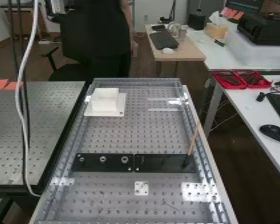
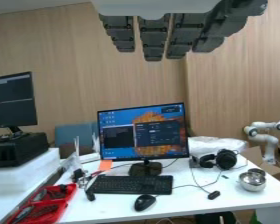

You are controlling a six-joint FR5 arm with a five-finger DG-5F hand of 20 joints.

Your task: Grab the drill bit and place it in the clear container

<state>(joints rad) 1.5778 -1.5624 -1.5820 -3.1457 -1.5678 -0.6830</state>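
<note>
Dark fingers of the hand (image 2: 154,39) hang straight and slightly spread in the wrist view, with nothing between them. In the high view, a thin orange-brown rod (image 1: 193,140) leans up from the right end of a black plate (image 1: 160,163) on the perforated bench; I cannot tell whether it is the drill bit. Several small round metal pieces sit on the black plate to its left (image 1: 91,162). A white square block or box (image 1: 105,99) stands on a flat white base near the bench's far end; whether it is the clear container is unclear.
Metal rails (image 1: 65,155) edge the perforated bench. A small light plate (image 1: 142,188) lies near the front. Beside the bench is a second perforated table (image 1: 34,125); a white desk (image 1: 254,107) on the right carries red trays (image 1: 240,79). Cables hang at left.
</note>
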